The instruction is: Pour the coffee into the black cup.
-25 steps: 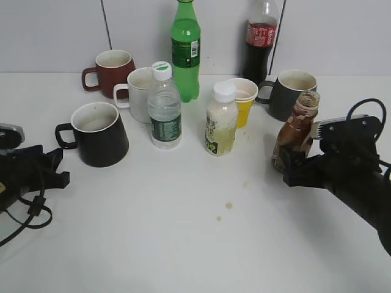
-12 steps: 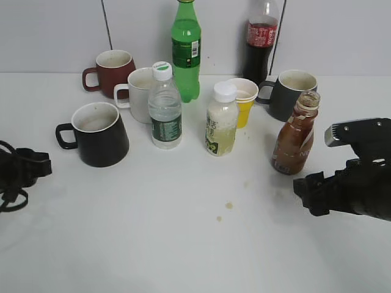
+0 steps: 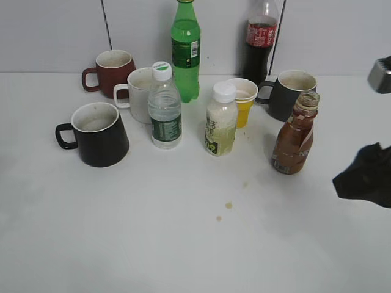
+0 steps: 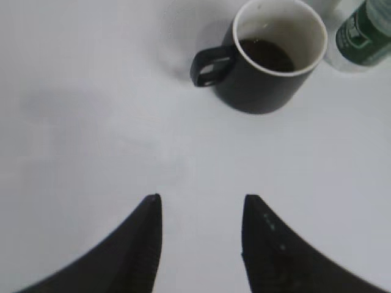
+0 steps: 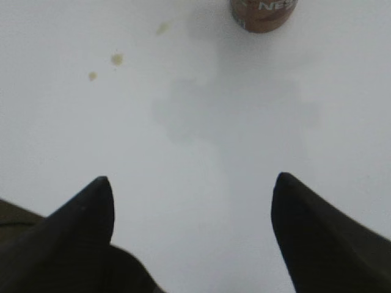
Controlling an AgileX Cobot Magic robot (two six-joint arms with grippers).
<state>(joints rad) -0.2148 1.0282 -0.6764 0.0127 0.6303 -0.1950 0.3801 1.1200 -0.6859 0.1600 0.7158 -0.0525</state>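
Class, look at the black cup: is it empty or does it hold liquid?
It holds liquid. In the left wrist view the black cup shows dark coffee pooled against its white inside.

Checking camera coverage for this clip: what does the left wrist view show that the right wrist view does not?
Only the left wrist view shows the glossy black mug with dark liquid in its white inside, a green-labelled clear water bottle beside it, and the open left gripper. Only the right wrist view shows the base of the brown coffee bottle, small brownish drips and the wide-open right gripper. Both show the bare white table, with nothing held.
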